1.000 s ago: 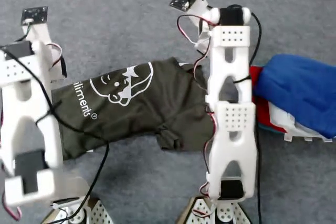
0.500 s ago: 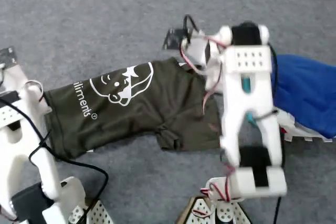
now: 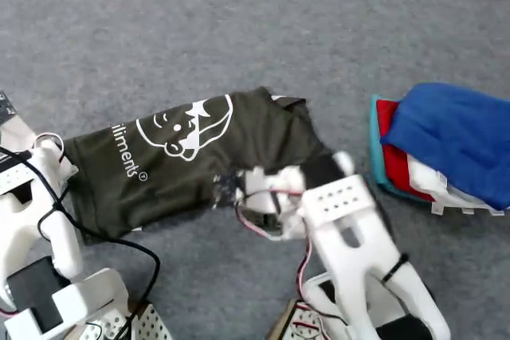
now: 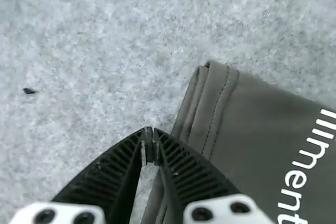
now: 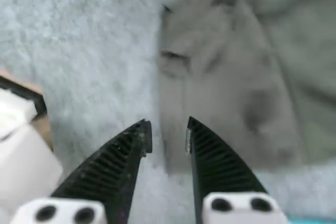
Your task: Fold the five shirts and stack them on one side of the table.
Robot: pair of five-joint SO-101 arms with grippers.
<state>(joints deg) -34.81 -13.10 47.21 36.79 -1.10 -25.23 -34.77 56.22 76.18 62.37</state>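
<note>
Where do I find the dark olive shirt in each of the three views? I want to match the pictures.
High view: the olive shirt lies mid-table, left of the folded stack.
Left wrist view: its hemmed corner lies just beyond the shut left gripper.
Right wrist view: its edge lies ahead of the open right gripper.
Shared landmark: the grey table cover.

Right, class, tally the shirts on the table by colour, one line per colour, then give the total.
Dark olive shirt: 1
Blue shirt: 1
Red shirt: 1
White shirt: 1
Teal shirt: 1
Total: 5
</note>
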